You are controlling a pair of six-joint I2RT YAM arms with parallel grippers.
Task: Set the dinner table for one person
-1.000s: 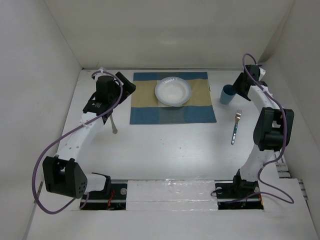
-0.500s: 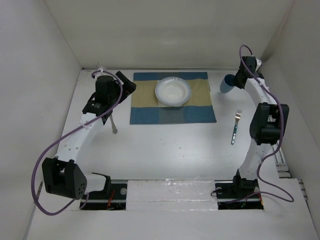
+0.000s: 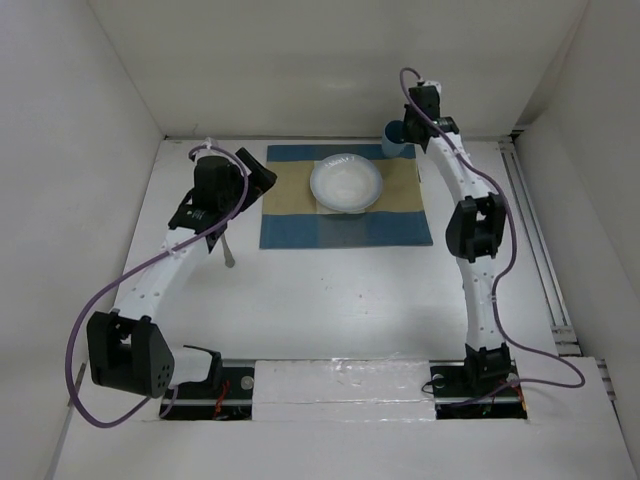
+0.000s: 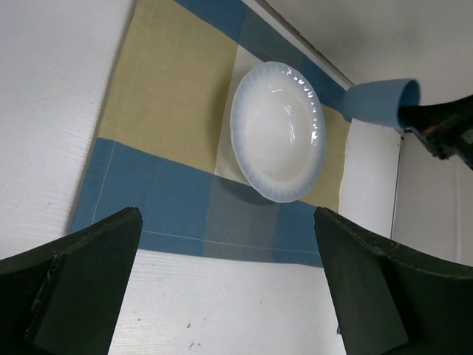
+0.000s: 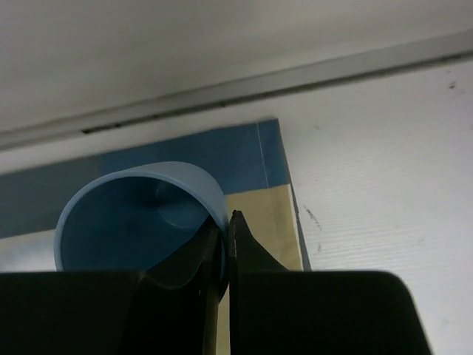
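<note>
On the white dinner table [image 3: 340,290] lies a blue-and-tan placemat [image 3: 300,225] [image 4: 159,103] with a white plate [image 3: 346,183] [image 4: 279,132] on its far half. My right gripper [image 3: 405,133] [image 5: 228,222] is shut on the rim of a blue cup [image 3: 392,141] [image 5: 140,214] [image 4: 380,101]. One finger is inside the cup and one outside. The cup is tilted and hangs over the mat's far right corner. My left gripper [image 3: 262,178] [image 4: 228,216] stands open at the mat's left edge and holds nothing.
A silver utensil [image 3: 228,250] lies on the table left of the placemat, partly under my left arm. White walls [image 3: 120,80] close in the back and both sides. My right arm [image 3: 470,230] stretches across the right half of the table.
My right gripper closed on the cup at the back right, lifted it and swung it left to the placemat's far right corner. The left arm has stayed still.
</note>
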